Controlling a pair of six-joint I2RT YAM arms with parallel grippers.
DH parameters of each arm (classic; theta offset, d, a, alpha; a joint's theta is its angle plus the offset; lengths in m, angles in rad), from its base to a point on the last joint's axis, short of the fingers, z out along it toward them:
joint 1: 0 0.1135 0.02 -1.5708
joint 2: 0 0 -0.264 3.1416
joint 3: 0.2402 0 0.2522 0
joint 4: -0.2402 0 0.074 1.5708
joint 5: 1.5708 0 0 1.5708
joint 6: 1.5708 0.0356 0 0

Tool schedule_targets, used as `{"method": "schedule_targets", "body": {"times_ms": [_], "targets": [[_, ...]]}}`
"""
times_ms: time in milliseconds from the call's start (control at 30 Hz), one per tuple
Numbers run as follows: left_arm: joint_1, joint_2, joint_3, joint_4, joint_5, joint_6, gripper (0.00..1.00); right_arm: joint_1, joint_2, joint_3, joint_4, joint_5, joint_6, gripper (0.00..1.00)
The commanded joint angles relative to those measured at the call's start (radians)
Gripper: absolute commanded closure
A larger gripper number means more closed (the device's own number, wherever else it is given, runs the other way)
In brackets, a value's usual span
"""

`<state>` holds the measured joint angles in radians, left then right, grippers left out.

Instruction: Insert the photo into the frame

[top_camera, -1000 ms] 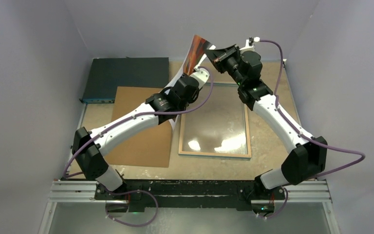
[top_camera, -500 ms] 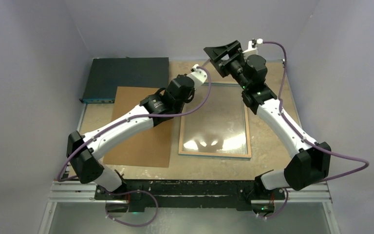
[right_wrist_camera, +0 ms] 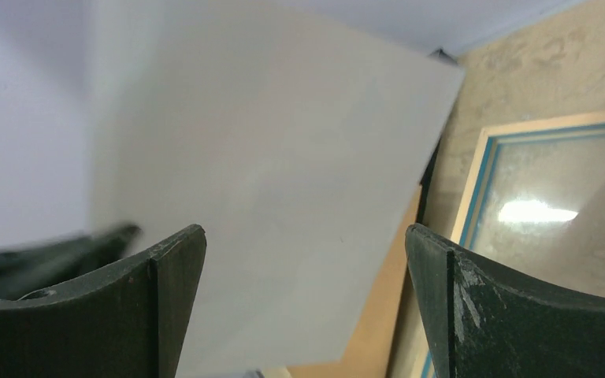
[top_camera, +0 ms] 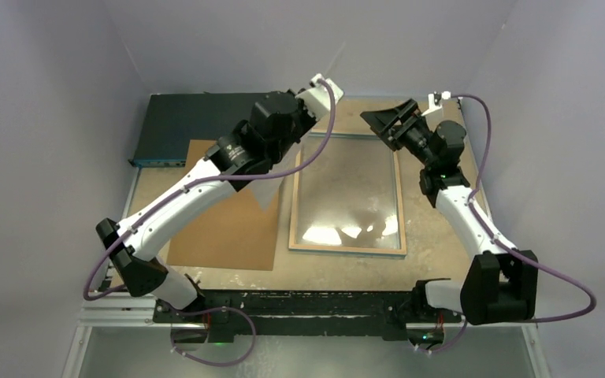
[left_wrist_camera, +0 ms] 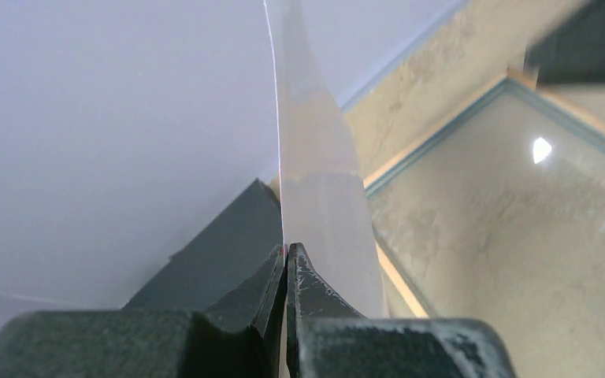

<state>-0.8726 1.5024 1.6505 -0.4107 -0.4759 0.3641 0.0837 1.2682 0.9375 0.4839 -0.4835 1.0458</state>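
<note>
Beige mottled tabletop (top_camera: 433, 236) carries a dark flat rectangular box (top_camera: 189, 118) upper left, a plain brown board (top_camera: 228, 236) below it, and a wood-rimmed rectangular picture frame (top_camera: 347, 249) at centre.

My left arm (top_camera: 197, 183) reaches over the brown board (top_camera: 228, 232), the photo (top_camera: 267, 191) showing pale beneath it. My right gripper (top_camera: 385, 118) hangs open-jawed near the far right corner of the frame (top_camera: 347, 250), which lies flat.

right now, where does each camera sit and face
top external: above, behind the bases, looking down at the table; left arm and right arm show
left wrist: on its arm, looks along the shut left gripper, photo pinched edge-on
right wrist: on its arm, faces the photo's blank back past the open right gripper
wrist views share photo, frame
</note>
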Motion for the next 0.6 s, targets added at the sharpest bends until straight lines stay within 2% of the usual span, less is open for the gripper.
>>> {"method": "schedule_targets", "body": {"times_ms": [0, 100, 200, 333, 400, 500, 567], "targets": [[0.004, 0.050, 0.230, -0.004, 0.076, 0.036, 1.00, 0.002, -0.005, -0.105, 0.260, -0.143, 0.006, 0.01], [0.004, 0.119, 0.376, -0.040, 0.061, 0.035, 1.00, 0.015, 0.040, -0.218, 0.540, -0.132, 0.140, 0.01], [0.004, 0.135, 0.450, -0.050, 0.086, 0.022, 1.00, 0.046, 0.142, -0.278, 0.783, -0.121, 0.247, 0.01], [-0.001, 0.163, 0.567, -0.091, 0.126, -0.009, 1.00, 0.106, 0.298, -0.203, 0.953, -0.129, 0.279, 0.01], [-0.006, 0.169, 0.611, -0.102, 0.125, -0.018, 1.00, 0.120, 0.407, -0.158, 1.128, -0.132, 0.333, 0.01], [-0.005, 0.154, 0.618, -0.094, 0.121, -0.024, 1.00, 0.141, 0.659, -0.020, 1.497, -0.132, 0.561, 0.01], [-0.006, 0.140, 0.605, -0.086, 0.117, -0.027, 1.00, 0.168, 0.797, 0.109, 1.557, -0.143, 0.612, 0.01]]}}
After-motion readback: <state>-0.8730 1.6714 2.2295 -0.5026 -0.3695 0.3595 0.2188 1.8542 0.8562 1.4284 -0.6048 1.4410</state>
